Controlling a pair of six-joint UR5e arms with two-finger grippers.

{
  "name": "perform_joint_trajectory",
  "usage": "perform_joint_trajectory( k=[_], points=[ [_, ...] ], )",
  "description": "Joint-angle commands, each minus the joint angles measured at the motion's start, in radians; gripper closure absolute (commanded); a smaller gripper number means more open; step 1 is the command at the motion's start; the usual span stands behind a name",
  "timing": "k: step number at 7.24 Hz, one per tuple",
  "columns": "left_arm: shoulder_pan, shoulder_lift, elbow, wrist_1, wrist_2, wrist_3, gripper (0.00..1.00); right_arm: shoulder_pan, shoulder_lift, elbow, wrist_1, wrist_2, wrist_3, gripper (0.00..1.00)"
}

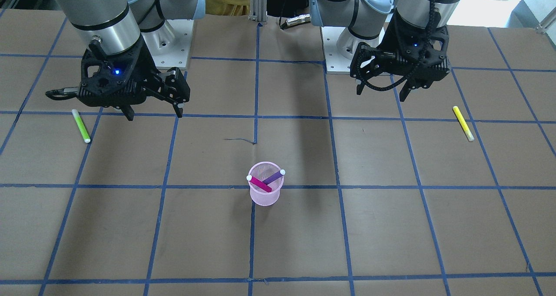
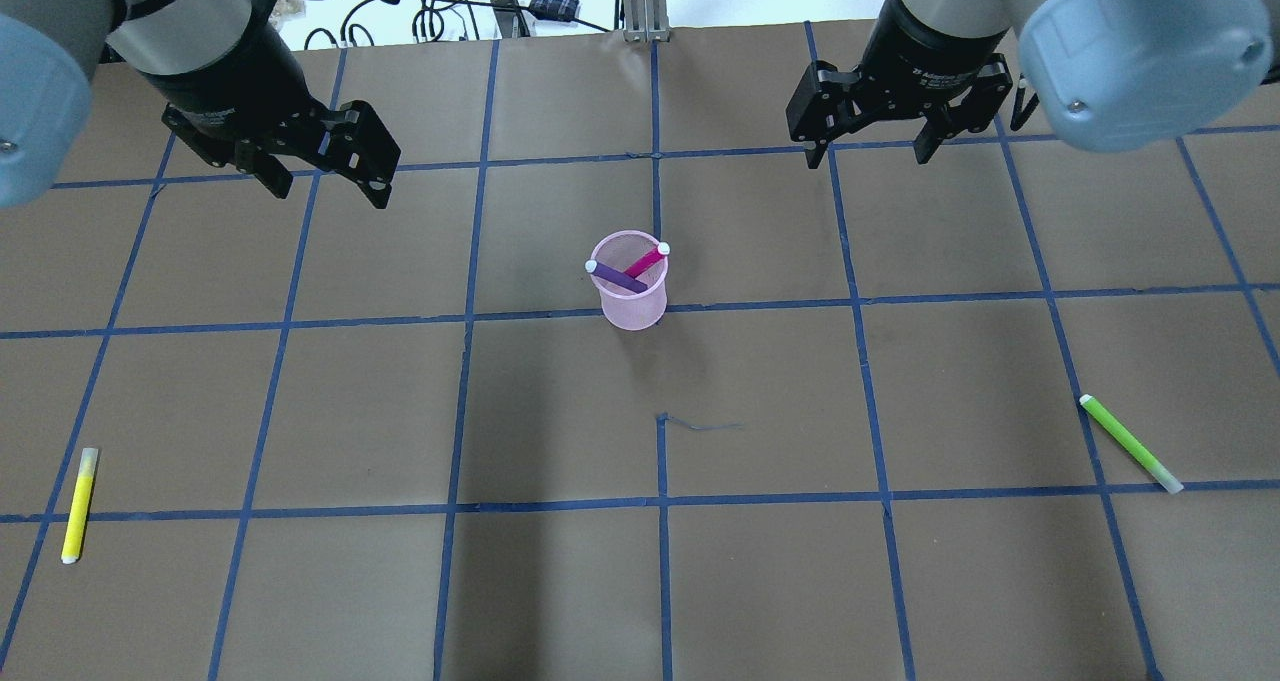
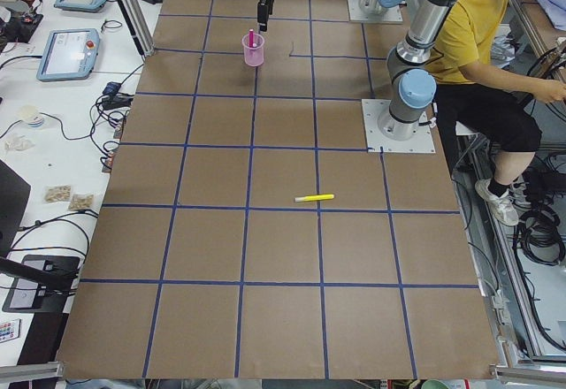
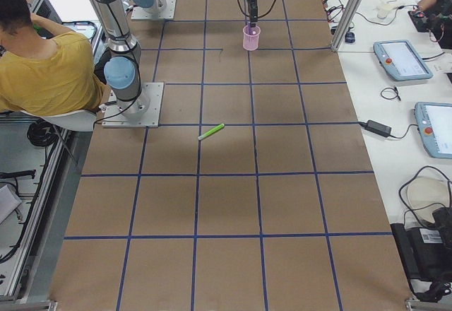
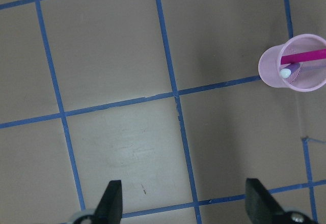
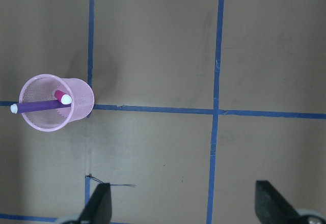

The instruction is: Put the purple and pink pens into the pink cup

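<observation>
Two pens lean crossed inside the cup (image 2: pixel 634 311): purple pen (image 2: pixel 618 278) and pink pen (image 2: pixel 647 259). Left gripper (image 2: pixel 328 191) and right gripper (image 2: pixel 867 158) hang well apart from it, both spread wide and empty.

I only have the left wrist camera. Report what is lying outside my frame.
Observer: A yellow pen lies flat on the robot's left side, far from the pink cup.
Operator: Give me the other side.
Observer: A green pen lies flat on the robot's right side, also well away from the cup.
Operator: Now tell me the state of the right end effector.
Observer: The right end effector is open and holds nothing. It is raised and off to the side of the cup.
</observation>
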Motion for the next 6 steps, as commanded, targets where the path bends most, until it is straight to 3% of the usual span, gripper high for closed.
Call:
perform_joint_trajectory(
  k=[1, 4, 6],
  points=[
    [0.002, 0.009, 0.003, -0.014, -0.011, 0.002, 0.08, 0.0, 0.0, 0.0, 0.0, 0.0, 0.0, 0.0],
    [0.005, 0.011, 0.006, -0.055, -0.002, 0.002, 0.0, 0.0, 0.0, 0.0, -0.001, 0.003, 0.002, 0.0],
    [0.007, 0.011, 0.009, -0.056, -0.002, 0.002, 0.0, -0.002, 0.0, 0.0, -0.001, 0.003, 0.002, 0.0]
  ],
)
